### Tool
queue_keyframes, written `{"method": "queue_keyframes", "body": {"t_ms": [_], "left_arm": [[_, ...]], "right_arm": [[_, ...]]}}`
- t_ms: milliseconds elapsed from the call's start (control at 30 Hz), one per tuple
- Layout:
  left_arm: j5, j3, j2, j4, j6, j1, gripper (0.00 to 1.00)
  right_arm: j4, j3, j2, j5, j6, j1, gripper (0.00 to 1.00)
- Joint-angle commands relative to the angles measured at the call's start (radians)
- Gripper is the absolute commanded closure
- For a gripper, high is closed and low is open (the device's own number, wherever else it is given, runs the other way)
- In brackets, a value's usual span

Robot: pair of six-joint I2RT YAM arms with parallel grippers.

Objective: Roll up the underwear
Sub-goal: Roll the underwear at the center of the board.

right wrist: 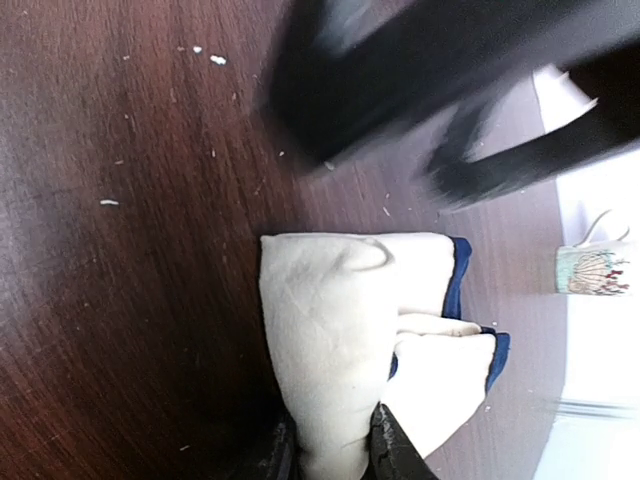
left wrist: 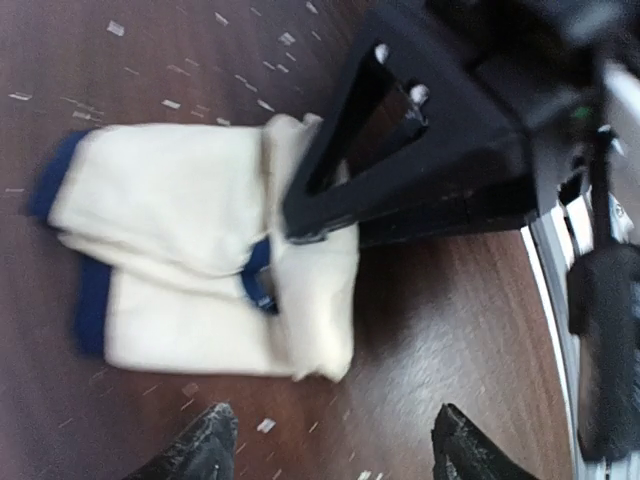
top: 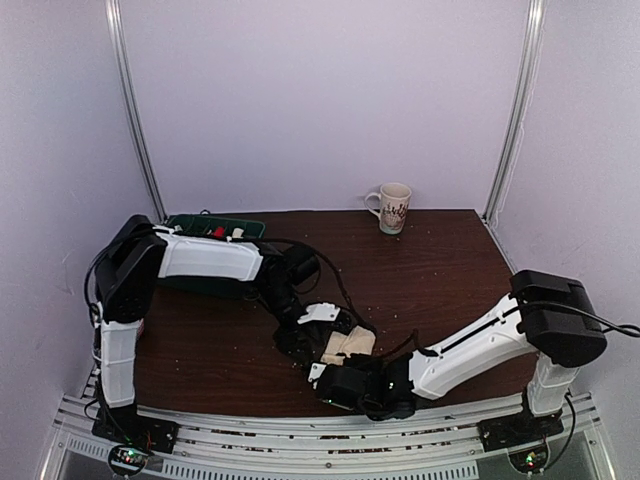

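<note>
Near the front of the worktop (top: 440, 270), seen from above, the underwear (top: 348, 345) lies bunched. Left wrist: my left tool (left wrist: 335, 420) gapes wide, empty. Right wrist: my right tool (right wrist: 335, 430) straddles its folded edge; a shallow bite could slip, unrolling it.

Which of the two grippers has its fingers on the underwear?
The right gripper: its fingers straddle a fold of the cream underwear, while the left gripper hangs open, clear of the cloth.
</note>
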Motion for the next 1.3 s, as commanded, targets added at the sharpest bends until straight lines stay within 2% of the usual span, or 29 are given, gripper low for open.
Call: {"method": "queue_keyframes", "body": {"t_ms": [0, 167, 267, 367, 467, 567, 700, 800, 933, 1133, 1267], "left_arm": [[-0.068, -0.124, -0.205, 0.217, 0.014, 0.039, 0.27], [-0.141, -0.413, -0.479, 0.581, 0.001, 0.079, 0.16], [-0.206, -0.606, -0.638, 0.839, 0.003, 0.083, 0.04], [-0.226, -0.729, -0.739, 0.995, -0.023, 0.086, 0.02], [-0.226, -0.757, -0.773, 1.066, -0.117, 0.088, 0.02], [-0.188, -0.757, -0.769, 1.069, -0.173, 0.094, 0.02], [-0.079, -0.756, -0.758, 0.998, -0.065, 0.095, 0.02], [-0.047, -0.789, -0.756, 0.991, 0.045, 0.085, 0.02], [-0.115, -0.869, -0.747, 1.058, 0.167, 0.038, 0.03], [-0.274, -0.976, -0.738, 1.155, 0.281, -0.099, 0.14], [-0.358, -1.029, -0.728, 1.2, 0.344, -0.189, 0.2]], "right_arm": [[-0.094, -0.021, -0.035, -0.206, 0.041, -0.031, 0.74], [-0.13, -0.026, -0.08, -0.344, 0.06, -0.065, 0.71], [-0.161, -0.016, -0.091, -0.448, 0.073, -0.1, 0.7], [-0.182, -0.004, -0.093, -0.558, 0.083, -0.141, 0.69], [-0.19, 0.0, -0.1, -0.682, 0.093, -0.191, 0.7], [-0.208, 0.017, -0.095, -0.817, 0.111, -0.243, 0.7], [-0.224, 0.037, -0.078, -0.984, 0.13, -0.3, 0.71], [-0.213, 0.036, -0.075, -1.079, 0.147, -0.327, 0.71], [-0.205, 0.046, -0.071, -1.163, 0.169, -0.339, 0.71], [-0.211, 0.078, -0.037, -1.237, 0.198, -0.349, 0.74], [-0.22, 0.1, -0.018, -1.23, 0.212, -0.368, 0.82]]}}
